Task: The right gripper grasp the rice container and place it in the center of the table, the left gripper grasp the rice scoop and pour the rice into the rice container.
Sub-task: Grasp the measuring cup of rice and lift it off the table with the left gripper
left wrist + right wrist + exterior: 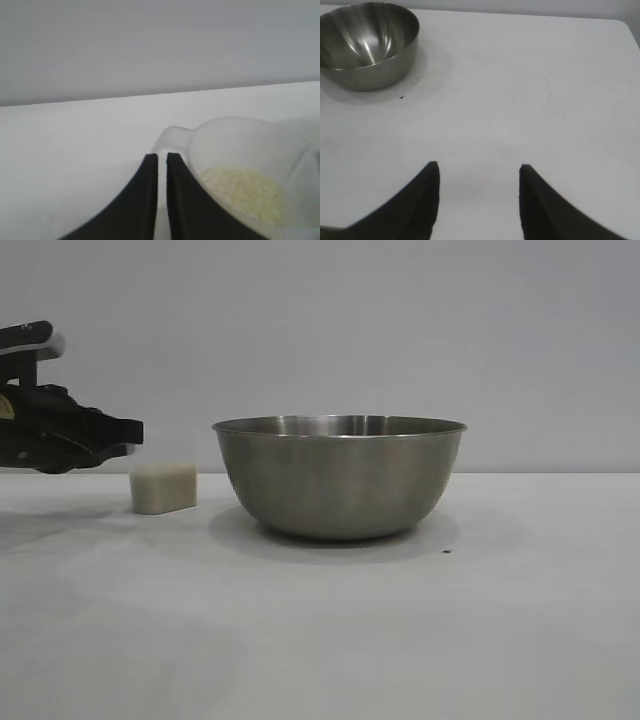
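Ext. view: the rice container (340, 478) stands upright on the worktop (320, 630), about mid-frame. To its left, apart from it, sits the rice scoop (163, 487), also on the worktop, w/ whitish rice (162, 490) filling its lower part. The left gripper (128, 435) reaches in from the left edge, roughly level, tip just above and beside the scoop's rim. Right arm not seen here.

Left wrist view: left gripper's fingers (150, 200) are drawn nearly together, only a thin slit between them, pinched on the scoop's pale handle tab at the rim. Scoop bowl (245, 150) lies just beside the fingers, rice (245, 190) heaped inside.

Right wrist view: the right gripper (479, 172) hangs over bare worktop w/ fingers (427, 195) moderately apart, holding nothing. Container (367, 42) is well apart from it, looks empty inside.
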Available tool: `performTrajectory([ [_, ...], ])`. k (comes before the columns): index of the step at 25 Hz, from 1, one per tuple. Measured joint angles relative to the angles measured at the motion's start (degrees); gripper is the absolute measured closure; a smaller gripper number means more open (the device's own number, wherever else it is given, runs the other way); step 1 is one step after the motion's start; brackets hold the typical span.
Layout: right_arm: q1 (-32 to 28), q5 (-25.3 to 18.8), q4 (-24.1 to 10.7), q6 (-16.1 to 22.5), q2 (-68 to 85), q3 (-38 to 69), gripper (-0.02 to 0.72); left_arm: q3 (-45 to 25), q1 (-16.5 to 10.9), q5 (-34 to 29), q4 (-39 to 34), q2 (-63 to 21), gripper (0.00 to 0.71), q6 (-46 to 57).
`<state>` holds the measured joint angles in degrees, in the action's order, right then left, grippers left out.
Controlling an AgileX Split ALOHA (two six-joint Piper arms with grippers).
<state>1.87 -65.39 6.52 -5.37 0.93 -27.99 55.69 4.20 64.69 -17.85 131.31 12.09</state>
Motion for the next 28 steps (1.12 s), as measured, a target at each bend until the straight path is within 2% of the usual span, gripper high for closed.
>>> performTrajectory([
  [2,0.0,0.0,0.0,0.0,0.0,0.0,0.388,0.0,0.0,0.0,0.0,0.0,0.71,0.0],
  [6,0.0,0.0,0.0,0.0,0.0,0.0,0.388,0.0,0.0,-0.3,0.2,0.2,0.539,-0.5],
  [8,0.0,0.0,0.0,0.0,0.0,0.0,0.388,0.0,0.0,-0.3,0.5,0.6,0.478,-0.7],
  [11,0.0,0.0,0.0,0.0,0.0,0.0,0.388,0.0,0.0,-0.6,1.4,0.7,0.49,-1.7],
  [12,0.0,0.0,0.0,0.0,0.0,0.0,0.388,0.0,0.0,-0.6,1.5,0.7,0.449,-2.0],
  [19,0.0,0.0,0.0,0.0,0.0,0.0,0.388,0.1,0.0,-0.6,1.8,0.7,0.464,-4.9],
  [28,0.0,0.0,0.0,0.0,0.0,0.0,0.388,3.7,0.0,-0.4,1.8,3.7,0.464,-5.3],
])
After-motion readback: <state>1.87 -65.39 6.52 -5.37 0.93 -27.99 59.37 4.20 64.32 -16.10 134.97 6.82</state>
